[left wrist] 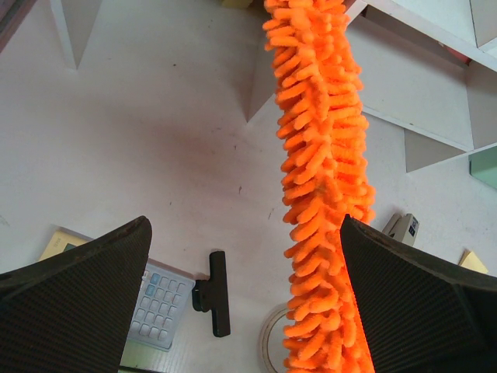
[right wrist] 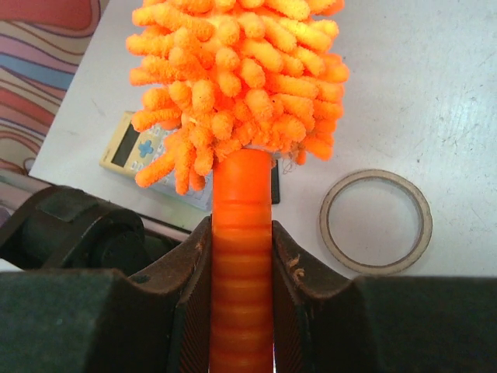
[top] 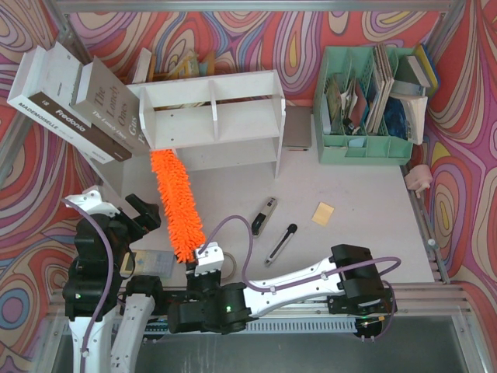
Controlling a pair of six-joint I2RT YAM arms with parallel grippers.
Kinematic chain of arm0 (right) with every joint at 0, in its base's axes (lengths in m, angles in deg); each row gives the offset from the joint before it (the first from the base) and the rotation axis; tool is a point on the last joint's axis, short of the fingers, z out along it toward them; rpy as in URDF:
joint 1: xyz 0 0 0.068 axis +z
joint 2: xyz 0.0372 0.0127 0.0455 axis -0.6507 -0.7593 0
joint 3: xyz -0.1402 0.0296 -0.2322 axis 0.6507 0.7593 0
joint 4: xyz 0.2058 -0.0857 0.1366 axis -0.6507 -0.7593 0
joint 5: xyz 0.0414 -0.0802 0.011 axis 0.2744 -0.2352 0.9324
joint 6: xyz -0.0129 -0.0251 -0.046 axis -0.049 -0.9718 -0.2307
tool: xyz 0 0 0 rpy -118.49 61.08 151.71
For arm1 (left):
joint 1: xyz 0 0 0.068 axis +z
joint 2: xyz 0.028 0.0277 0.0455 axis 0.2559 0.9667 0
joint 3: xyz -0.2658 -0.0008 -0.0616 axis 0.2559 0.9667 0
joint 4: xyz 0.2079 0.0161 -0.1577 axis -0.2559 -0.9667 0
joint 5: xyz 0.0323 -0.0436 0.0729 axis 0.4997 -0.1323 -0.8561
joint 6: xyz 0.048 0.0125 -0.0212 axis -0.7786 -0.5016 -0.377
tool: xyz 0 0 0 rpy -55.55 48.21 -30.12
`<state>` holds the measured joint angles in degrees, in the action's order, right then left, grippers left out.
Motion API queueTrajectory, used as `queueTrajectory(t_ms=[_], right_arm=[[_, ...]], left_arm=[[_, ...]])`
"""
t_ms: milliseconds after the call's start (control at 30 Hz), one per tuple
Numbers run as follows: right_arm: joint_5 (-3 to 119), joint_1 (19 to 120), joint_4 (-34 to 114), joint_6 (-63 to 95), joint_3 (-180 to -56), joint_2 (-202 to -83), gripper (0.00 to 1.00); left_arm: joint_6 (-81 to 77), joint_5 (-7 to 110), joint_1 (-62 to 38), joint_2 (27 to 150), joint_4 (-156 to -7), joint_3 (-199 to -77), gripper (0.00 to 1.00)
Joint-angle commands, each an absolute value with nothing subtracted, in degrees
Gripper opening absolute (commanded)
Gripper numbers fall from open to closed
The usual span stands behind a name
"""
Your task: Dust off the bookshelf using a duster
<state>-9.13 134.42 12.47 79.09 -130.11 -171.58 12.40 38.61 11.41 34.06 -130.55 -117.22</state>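
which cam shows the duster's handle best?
Right wrist: the handle fills the centre, clamped in the right gripper. Top external and left wrist show only the duster's fluffy head, no handle.

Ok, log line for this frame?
right gripper: shut on duster handle | left gripper: open, empty | duster tip: near bookshelf lower tier

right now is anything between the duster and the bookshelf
Nothing visible does. The right gripper is shut on the handle of the duster, whose fluffy tip is already at the lower left end of the bookshelf. The leaning books stand just left of the tip, not across its path.
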Motion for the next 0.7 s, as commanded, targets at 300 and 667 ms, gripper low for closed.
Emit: queueTrajectory(t_ms=[300, 667], right_arm=[[-18.2, 135.8, 20.3, 70.2, -130.6, -169.7, 0.00], [-3.6, 135.7, 48.0, 42.5, -126.9, -171.4, 0.00]], left_arm=[[12.3, 38.2, 11.7, 33.7, -130.2, -116.6, 0.98], [12.3, 38.3, 11.7, 33.7, -130.2, -116.6, 0.98]])
